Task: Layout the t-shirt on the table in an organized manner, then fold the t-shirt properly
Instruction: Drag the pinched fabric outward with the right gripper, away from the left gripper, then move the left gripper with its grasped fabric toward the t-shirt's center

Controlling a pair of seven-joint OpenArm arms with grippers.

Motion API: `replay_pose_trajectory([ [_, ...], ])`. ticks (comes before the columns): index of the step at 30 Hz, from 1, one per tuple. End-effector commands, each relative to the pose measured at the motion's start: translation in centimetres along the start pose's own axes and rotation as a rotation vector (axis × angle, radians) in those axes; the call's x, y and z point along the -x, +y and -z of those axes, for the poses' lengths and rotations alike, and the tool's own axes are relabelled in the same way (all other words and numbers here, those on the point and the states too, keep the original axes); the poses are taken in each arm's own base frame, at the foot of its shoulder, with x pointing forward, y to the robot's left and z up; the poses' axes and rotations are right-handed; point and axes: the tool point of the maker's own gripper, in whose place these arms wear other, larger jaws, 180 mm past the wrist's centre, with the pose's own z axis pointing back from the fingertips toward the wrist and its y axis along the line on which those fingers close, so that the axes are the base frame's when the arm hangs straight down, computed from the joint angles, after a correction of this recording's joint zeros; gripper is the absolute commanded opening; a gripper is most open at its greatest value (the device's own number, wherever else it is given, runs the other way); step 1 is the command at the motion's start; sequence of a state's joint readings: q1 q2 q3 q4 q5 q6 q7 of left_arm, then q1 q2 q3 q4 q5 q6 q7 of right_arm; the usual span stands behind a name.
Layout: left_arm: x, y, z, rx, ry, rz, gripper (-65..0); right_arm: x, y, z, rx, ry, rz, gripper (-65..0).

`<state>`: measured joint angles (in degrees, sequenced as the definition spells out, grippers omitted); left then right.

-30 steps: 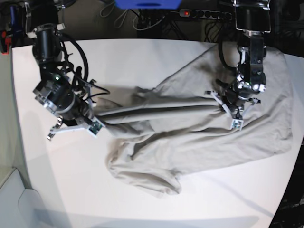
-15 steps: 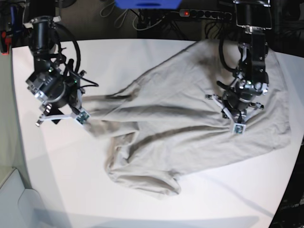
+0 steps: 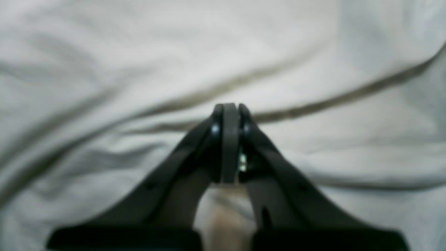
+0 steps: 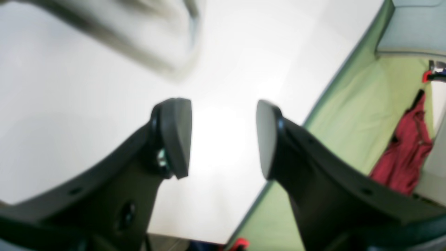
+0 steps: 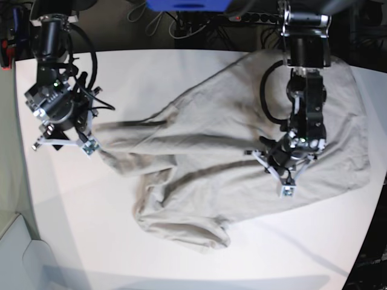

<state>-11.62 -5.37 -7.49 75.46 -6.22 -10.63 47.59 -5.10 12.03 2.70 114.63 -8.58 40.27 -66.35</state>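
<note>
We find no readable text, label, brand, number or sign in any of these views. The plain beige-grey cotton t-shirt (image 5: pixel 242 151) bears no print, and the smooth matte white table (image 5: pixel 181 254) shows no markings that we can read.

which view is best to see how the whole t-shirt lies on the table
The base view: the whole t-shirt shows, rumpled across the table. The left wrist view gives only blurred folds around the shut left gripper; the right wrist view catches just a blurred edge.
</note>
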Motion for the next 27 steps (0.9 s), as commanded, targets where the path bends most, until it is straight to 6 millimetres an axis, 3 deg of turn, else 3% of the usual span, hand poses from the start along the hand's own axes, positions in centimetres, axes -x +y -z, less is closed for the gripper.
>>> replay_pose_trajectory([
  [1, -1.9, -0.4, 0.4, 0.009, -0.039, -0.008, -64.9, -0.9, -0.8, -0.4, 0.024, -0.038, 0.005, -34.9],
  [6, -0.7, 0.7, 3.9, -0.004, -0.036, -0.061, -64.9, -0.7, -0.8, -0.4, 0.023, -0.033, 0.005, -34.9],
  [11, 0.0, 7.0, 5.3, -0.103, -0.052, -0.073, -64.9, 0.3, 0.2, -0.3, 0.000, -0.011, -0.001, -34.9],
  [15, -2.6, 12.6, 4.3, -0.189, -0.115, -0.068, -64.9, 1.0, 0.9, -0.3, -0.017, 0.006, -0.004, -34.9],
  [18, -4.2, 14.9, 3.2, -0.228, -0.137, -0.058, -64.9, 1.1, 1.0, -0.3, -0.018, 0.007, -0.004, -34.9],
  [20, -5.7, 15.0, 2.5, -0.232, -0.157, -0.044, -64.9, 1.0, 1.1, -0.3, -0.021, 0.004, -0.006, -34.9],
  [23, -7.2, 13.6, 1.1, -0.207, -0.173, -0.037, -64.9, 0.9, 1.4, -0.2, -0.027, 0.002, -0.005, -34.9],
  [27, -9.7, 9.5, -1.6, -0.101, -0.254, -0.119, -64.9, -0.5, 2.5, -0.1, -0.054, -0.028, 0.015, -34.8],
])
